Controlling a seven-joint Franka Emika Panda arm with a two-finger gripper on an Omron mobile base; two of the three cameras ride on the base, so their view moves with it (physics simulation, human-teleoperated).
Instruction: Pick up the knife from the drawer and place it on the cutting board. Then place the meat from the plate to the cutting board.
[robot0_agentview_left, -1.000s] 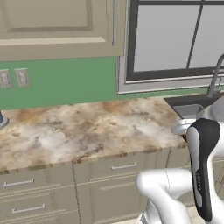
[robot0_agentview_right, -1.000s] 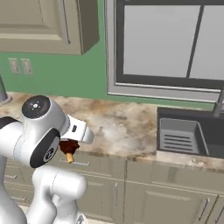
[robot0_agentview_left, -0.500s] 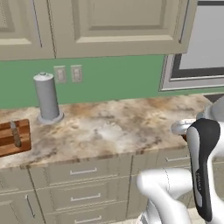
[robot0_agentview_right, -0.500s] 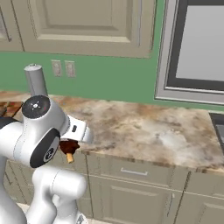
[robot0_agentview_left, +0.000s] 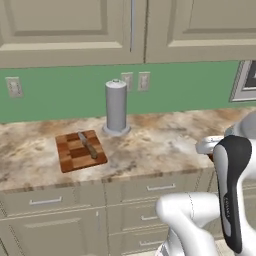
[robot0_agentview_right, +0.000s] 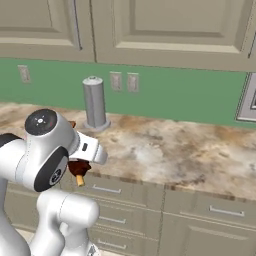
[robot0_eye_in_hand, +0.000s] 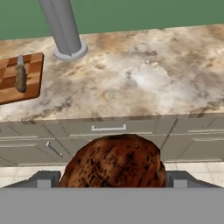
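Between the dark fingers (robot0_eye_in_hand: 113, 183) sits the mottled, roundish meat (robot0_eye_in_hand: 113, 162), gripped; wood-handled knife (robot0_agentview_left: 88, 145) lies on checkered cutting board (robot0_agentview_left: 70, 155).

Glossy white rounded arm (robot0_agentview_right: 45, 150), black joint covers, grey end caps

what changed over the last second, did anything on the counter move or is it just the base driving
The base drove left along the counter: window and sink slid out of view, the paper towel holder and cutting board came in. Nothing on the counter moved; the knife lies on the board. The fingers stayed shut on the meat.
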